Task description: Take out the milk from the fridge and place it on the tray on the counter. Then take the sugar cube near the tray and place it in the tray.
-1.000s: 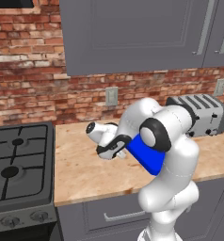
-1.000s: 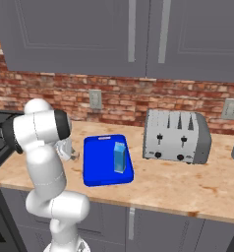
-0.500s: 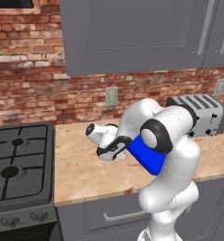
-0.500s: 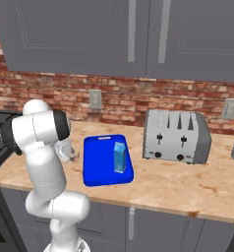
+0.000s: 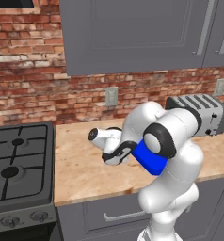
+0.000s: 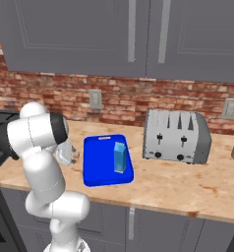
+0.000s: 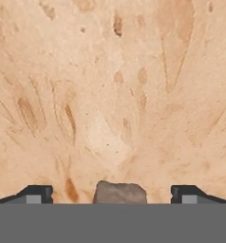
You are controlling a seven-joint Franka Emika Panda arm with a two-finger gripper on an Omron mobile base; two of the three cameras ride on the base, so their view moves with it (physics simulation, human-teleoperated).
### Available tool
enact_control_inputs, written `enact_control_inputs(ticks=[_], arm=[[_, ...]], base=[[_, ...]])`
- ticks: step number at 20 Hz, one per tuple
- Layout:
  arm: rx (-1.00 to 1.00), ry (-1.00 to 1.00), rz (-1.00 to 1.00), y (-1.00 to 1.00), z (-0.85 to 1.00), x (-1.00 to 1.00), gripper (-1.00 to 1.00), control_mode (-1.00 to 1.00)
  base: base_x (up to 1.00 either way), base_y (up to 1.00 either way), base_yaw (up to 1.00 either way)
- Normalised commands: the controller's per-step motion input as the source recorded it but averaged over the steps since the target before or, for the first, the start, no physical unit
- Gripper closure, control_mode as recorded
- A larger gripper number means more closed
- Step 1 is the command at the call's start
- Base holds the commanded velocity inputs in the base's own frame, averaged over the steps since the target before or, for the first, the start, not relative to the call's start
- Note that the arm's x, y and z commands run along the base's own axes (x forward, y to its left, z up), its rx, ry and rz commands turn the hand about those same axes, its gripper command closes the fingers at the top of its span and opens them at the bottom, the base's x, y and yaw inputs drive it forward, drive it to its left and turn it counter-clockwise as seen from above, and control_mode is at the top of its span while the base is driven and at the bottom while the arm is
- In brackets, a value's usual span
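The tool point(image 7: 112, 192) hangs low over the wooden surface point(image 7: 134, 71), its two dark fingertips point(image 7: 35, 193) spread wide apart at the 7 and 5 o'clock corners of the hand view. Between them, at 6 o'clock, sits the sugar cube point(image 7: 119, 193), a small grey-brown block resting on the surface with a clear gap to each fingertip, so the tool is released and grips nothing.

In the right base view the tray point(image 6: 102, 172) lies flat on the surface point(image 6: 188, 187) near the middle, and the milk point(image 6: 120, 157) stands upright inside it, toward its 3 o'clock side. The toaster point(image 6: 175, 136) stands on the surface at 3 o'clock of the tray, apart from it. The arm bends down at 9 o'clock of the tray, just beside its edge.

In the left base view the tool point(image 5: 115, 155) points down at the surface point(image 5: 81, 169), with a slice of the tray point(image 5: 149, 157) showing behind the arm. The stove point(image 5: 17, 169) lies at 9 o'clock, the toaster point(image 5: 198, 113) at 2 o'clock.
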Motion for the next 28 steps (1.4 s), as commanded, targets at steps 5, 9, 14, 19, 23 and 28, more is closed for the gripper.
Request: enact_control_inputs(ticks=[5, 9, 14, 19, 23, 28], arm=[[0.00, -0.04, 0.00, 0.00, 0.00, 0.00, -1.00, -1.00], [0.00, -0.03, 0.00, -0.06, 0.00, 0.00, -1.00, -1.00], [0.00, -0.05, 0.00, -0.20, 0.00, -0.02, -1.00, -1.00], [0.00, 0.00, 0.00, -0.02, -0.03, 0.00, -1.00, -1.00], [0.00, 0.00, 0.00, 0.06, -0.29, 0.07, -1.00, -1.00], [0.00, 0.00, 0.00, 0.13, -0.30, 0.17, 1.00, -1.00]], base=[[0.00, 0.00, 0.00], [0.00, 0.00, 0.00], [0.00, 0.00, 0.00], [0.00, 0.00, 0.00], [0.00, 0.00, 0.00], [0.00, 0.00, 0.00]])
